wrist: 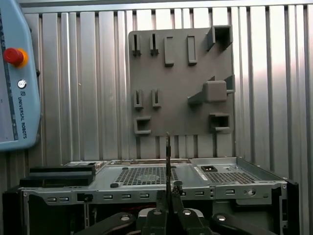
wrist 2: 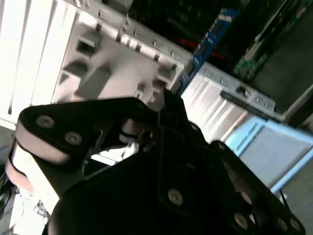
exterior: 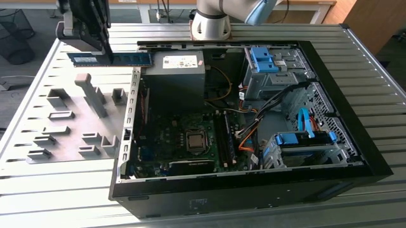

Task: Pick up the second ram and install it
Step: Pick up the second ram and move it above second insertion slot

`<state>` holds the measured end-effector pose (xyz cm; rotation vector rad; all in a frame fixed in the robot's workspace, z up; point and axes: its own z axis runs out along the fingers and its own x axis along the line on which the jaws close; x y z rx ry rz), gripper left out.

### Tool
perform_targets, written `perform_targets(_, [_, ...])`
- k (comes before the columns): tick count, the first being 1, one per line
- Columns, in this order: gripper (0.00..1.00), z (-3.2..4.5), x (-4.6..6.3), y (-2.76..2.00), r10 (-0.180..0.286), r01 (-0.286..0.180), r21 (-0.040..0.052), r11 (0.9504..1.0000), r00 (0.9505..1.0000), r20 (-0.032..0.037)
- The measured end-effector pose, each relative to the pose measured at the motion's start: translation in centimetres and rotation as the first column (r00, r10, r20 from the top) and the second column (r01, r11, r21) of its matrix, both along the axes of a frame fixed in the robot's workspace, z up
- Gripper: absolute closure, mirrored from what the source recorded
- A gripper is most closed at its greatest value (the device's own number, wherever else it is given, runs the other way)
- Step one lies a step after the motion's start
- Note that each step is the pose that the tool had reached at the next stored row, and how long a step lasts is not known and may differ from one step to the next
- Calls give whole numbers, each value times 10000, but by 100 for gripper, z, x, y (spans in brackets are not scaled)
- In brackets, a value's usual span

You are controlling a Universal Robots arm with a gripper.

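Blue ram stick [exterior: 130, 59] sits clamped edge-on in the end effector [exterior: 109, 56], over the table [exterior: 32, 95], with the computer case [exterior: 254, 192] just beside it. Risk: with so narrow a grip, the stick could pivot or slip, then meet its slot skewed and jam.

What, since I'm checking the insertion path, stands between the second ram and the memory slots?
The gripper holds the second ram outside the case. Its side wall and the power supply lie between it and the memory slots; the case's top is open. Orange cables run beside the slots.
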<state>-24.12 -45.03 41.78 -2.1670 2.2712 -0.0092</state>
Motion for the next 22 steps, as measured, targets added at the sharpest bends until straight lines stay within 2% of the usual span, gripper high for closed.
perform_targets(22, [86, -3, -10, 3, 0, 0, 1, 10000, 10000, 2])
